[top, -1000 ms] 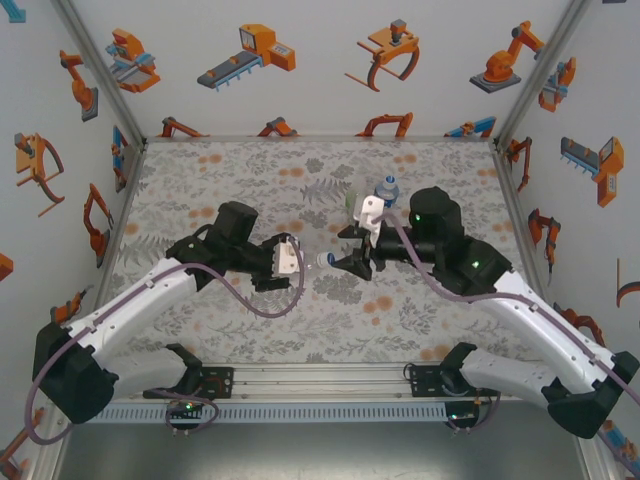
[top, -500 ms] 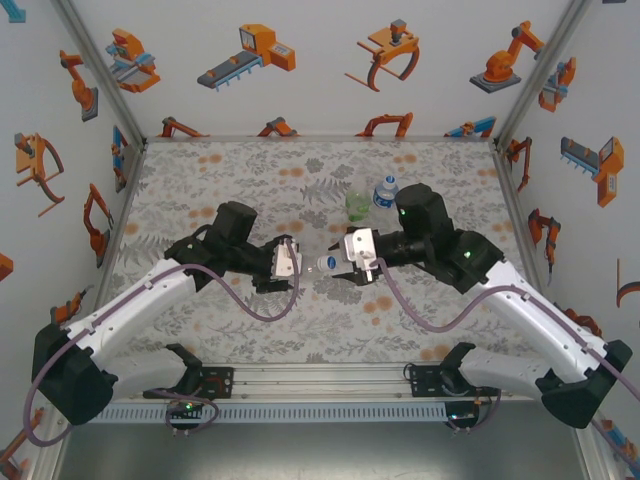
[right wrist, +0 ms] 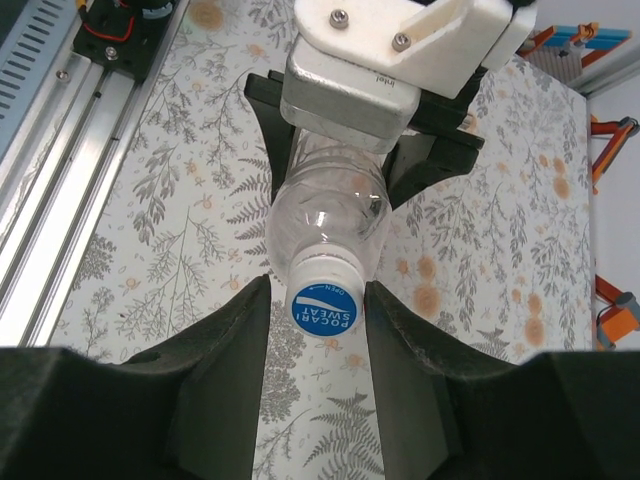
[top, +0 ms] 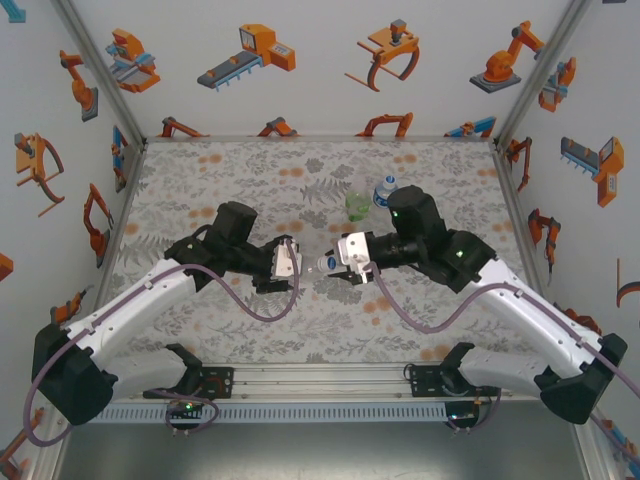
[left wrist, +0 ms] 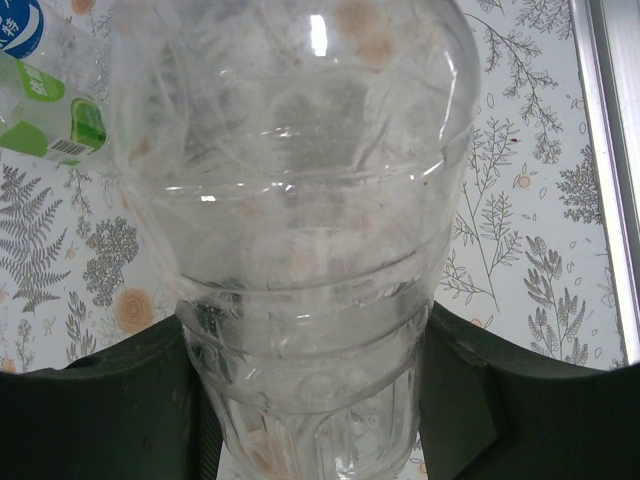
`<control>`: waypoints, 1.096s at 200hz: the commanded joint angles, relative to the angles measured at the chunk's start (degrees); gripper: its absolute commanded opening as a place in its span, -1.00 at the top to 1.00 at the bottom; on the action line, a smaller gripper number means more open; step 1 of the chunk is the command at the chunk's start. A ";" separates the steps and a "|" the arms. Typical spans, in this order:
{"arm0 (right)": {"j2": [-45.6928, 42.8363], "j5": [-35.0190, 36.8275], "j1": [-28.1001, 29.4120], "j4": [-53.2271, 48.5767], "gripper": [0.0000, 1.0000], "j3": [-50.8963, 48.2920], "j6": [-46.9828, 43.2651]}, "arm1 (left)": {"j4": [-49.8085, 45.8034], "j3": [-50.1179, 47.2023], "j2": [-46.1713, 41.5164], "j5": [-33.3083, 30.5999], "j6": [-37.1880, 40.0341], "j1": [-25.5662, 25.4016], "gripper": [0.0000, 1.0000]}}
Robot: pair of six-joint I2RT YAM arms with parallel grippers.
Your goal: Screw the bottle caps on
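Midway across the desk (top: 200, 180), the cap (right wrist: 325, 305), blue on top with a white rim, sits on the neck of the clear bottle (right wrist: 330, 215), which lies level in the air. The left pincer (left wrist: 305, 330) is clamped on the bottle's lower body. The right pincer (right wrist: 318, 300) faces it head-on, its jaws drawn narrow on either side of the cap; whether they pinch it I cannot tell.

Just behind the right wrist stand the green bottle (top: 357, 204) and the blue-label bottle (top: 386, 190), upright, side by side and close to that arm. Both arms reach inward from the rail (top: 320, 378) at the near edge. Patterned walls (top: 300, 90) close the back and both sides. Open floral desk lies to the left, at the back left, and between the pincers and the rail.
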 commanded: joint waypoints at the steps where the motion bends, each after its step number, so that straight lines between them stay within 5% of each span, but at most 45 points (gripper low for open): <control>1: 0.46 0.91 0.45 0.25 0.18 -0.71 -1.23 | -0.11 -0.01 -1.29 2.65 1.19 -0.16 1.00; 57: 0.28 3.81 0.53 1.27 0.52 -1.47 3.78 | -0.11 0.13 -1.20 2.23 0.92 -0.02 1.00; 78: -0.02 6.56 0.54 10.70 0.65 -5.26 19.41 | 0.44 0.44 -1.11 1.59 -0.64 0.08 1.00; 98: -0.16 10.93 0.54 20.90 1.00 -9.36 40.22 | 1.03 0.37 -0.89 1.32 -1.27 0.54 1.00; 112: 0.05 17.81 0.54 25.63 1.00 -11.09 57.32 | 1.37 0.44 -0.76 1.03 -1.64 0.78 1.00; 140: 0.43 30.90 0.54 20.63 1.00 -10.87 85.55 | 1.94 0.62 -0.33 0.93 -2.94 0.99 1.00; 171: 0.72 36.91 0.45 13.71 1.00 -10.99 111.92 | 2.08 0.87 0.60 1.02 -3.58 0.98 1.00; 219: 1.25 36.95 0.45 12.84 1.00 -10.24 116.54 | 2.08 0.82 0.99 1.04 -4.23 0.90 1.00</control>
